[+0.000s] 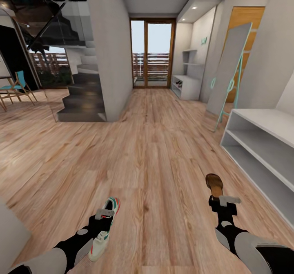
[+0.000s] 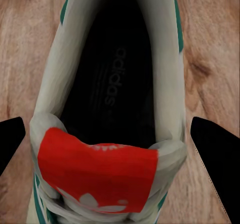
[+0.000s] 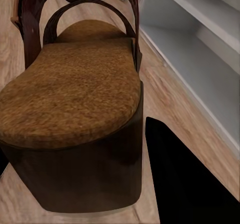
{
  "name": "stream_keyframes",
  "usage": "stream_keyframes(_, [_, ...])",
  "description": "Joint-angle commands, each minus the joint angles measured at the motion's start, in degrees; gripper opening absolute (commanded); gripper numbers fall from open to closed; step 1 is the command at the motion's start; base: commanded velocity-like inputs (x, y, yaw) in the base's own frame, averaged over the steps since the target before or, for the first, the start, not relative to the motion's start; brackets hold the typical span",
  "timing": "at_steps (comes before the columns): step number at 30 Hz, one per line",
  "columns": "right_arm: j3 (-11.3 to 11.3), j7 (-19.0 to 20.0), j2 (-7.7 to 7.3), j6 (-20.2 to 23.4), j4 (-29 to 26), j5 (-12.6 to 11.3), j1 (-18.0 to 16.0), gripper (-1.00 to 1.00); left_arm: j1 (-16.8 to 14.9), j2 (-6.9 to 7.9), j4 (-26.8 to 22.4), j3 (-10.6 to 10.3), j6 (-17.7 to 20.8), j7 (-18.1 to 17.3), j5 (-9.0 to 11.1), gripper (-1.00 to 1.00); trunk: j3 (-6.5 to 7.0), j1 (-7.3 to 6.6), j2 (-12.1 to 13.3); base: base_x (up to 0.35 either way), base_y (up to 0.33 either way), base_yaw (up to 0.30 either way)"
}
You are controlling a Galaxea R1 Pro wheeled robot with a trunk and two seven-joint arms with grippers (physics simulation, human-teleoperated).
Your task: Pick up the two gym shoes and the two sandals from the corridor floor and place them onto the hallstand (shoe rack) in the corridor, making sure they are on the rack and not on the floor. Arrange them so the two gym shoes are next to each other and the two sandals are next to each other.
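Left tool [image 1: 104, 214]: fingers apart, straddling gym shoe [image 2: 115, 108]. Right tool [image 1: 223, 201]: sandal [image 3: 75, 114] between its fingers, grip uncertain; hallstand [image 1: 261, 151] beside.

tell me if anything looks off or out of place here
Nothing looks spilled or damaged. The odd part is footwear off the rack: a gym shoe sits at the left gripper and a sandal at the right gripper, both over the corridor floor, while the hallstand shelves beside them stand bare.
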Motion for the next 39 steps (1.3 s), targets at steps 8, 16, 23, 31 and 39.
stream_keyframes(8, [0.06, 0.08, 0.01, -0.06, -0.01, -0.07, 0.03, -1.0, -0.01, 0.0, -0.01, 0.01, 0.0, 0.03, -0.03, -1.0, 0.0, 0.0, 0.0, 0.347, -0.005, 0.0])
stream_keyframes(16, [0.01, 0.08, -0.01, -0.06, -0.01, -0.07, 0.03, -1.0, 0.0, 0.0, -0.01, 0.01, 0.0, 0.03, -0.03, -1.0, 0.0, 0.0, 0.0, 0.347, -0.001, 0.0])
stream_keyframes(23, [-0.03, 0.08, -0.02, -0.11, -0.19, -0.13, 0.04, -1.0, 0.0, 0.0, -0.01, 0.08, 0.0, 0.03, -0.03, -1.0, 0.0, 0.0, 0.0, 0.347, 0.0, 0.0])
stream_keyframes(31, [-0.07, 0.13, 0.03, -0.14, -0.45, -0.46, 0.04, -1.0, -0.02, 0.05, -0.01, 0.21, -0.01, 0.03, -0.03, -1.0, 0.0, 0.0, 0.0, 0.347, 0.0, 0.0])
stream_keyframes(39, [-0.16, 0.09, 0.07, -0.15, -1.27, -0.53, 0.04, -1.0, -0.01, 0.08, -0.01, 0.19, -0.01, 0.03, 0.0, -1.0, 0.0, 0.0, 0.0, 0.347, 0.0, 0.0])
